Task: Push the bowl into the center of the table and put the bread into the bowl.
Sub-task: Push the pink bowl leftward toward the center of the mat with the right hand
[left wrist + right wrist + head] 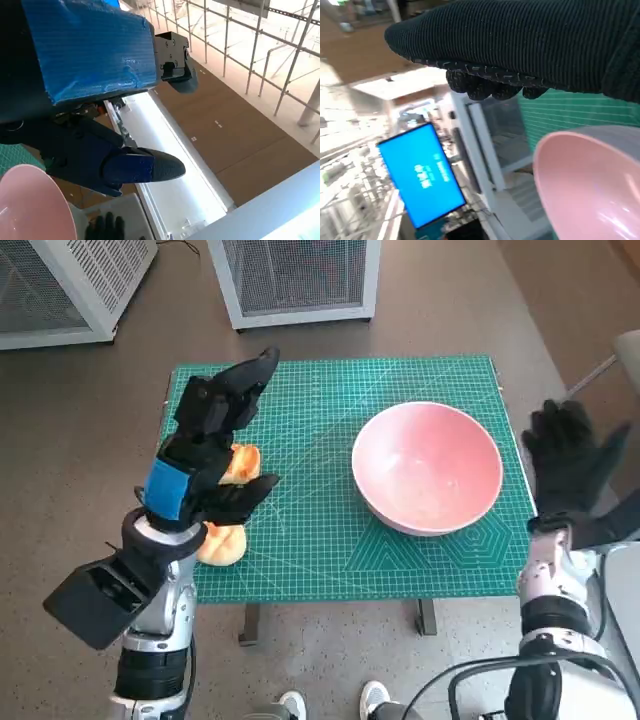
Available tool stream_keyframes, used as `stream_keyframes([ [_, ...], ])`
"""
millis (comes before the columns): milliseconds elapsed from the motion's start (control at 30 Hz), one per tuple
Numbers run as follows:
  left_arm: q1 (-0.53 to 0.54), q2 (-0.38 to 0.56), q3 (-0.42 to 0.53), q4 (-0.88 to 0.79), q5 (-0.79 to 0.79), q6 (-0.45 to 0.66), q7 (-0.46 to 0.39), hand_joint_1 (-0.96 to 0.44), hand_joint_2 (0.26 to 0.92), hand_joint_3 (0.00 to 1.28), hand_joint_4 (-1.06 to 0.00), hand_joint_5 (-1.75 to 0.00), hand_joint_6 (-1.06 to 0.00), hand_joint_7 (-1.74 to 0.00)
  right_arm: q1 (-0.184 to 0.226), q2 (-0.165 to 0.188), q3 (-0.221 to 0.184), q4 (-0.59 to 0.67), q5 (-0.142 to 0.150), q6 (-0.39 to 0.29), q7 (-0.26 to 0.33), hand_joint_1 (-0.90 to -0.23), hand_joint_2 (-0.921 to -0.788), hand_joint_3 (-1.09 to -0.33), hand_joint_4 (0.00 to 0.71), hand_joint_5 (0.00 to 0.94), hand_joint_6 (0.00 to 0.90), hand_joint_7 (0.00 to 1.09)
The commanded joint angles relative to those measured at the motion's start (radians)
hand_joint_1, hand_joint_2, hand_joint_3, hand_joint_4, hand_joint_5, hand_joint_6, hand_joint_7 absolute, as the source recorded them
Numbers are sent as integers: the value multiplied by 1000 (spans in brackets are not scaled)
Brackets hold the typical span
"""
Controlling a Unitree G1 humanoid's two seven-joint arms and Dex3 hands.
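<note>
Pink and empty, the bowl (428, 468) sits upright on the green cutting mat (320, 500) that covers the desk (300, 585), on the robot's right-hand half of the mat and short of its middle. The bowl's rim comes close to the mat's right edge.

Well apart from the bowl, toward the mat's left edge, lies the bread (228, 510): golden-orange pieces, one showing just beyond the left wrist and another nearer the mat's front edge. Much of it is hidden under the left robot hand, so how the pieces join cannot be told.

The left robot hand (212, 445), black with blue tape over its back, is raised above the bread with its fingers (250, 375) spread and pointing away from the robot; it holds nothing. The left wrist view shows the same taped back (90, 45) with a dark fingertip (150, 167) sticking out freely, and the bowl's pink rim (30, 200) in a corner.

The right robot hand (572, 455), in its black knitted glove, hovers just outside the mat's right edge, beside the bowl but apart from it, fingers apart and gripping nothing. In the right wrist view the glove (520, 45) spans the picture, with the bowl (590, 185) and a strip of green mat (570, 117) close by it.

Beyond the far side of the desk stand two white mesh-fronted cabinets (295, 280) on the brown floor (440, 310). Two white shoe tips (330, 705) show at the floor near the desk's front edge.
</note>
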Motion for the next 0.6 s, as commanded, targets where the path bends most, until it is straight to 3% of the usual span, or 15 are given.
stream_keyframes([
  [33,15,4,10,-1,-3,-14,2,-498,921,330,-236,-21,1,-762,13,33,-4,30,-13,59,-45,-268,-921,-593,443,10,235,553],
  [367,21,12,18,-9,9,-21,4,-499,921,327,-240,-22,1,-760,-14,90,-5,29,-13,101,-61,-259,-921,-615,447,7,264,528],
  [600,26,22,26,-5,16,-31,5,-502,921,325,-242,-22,0,-752,-40,126,0,28,-18,103,-63,-280,-921,-589,442,10,291,527],
])
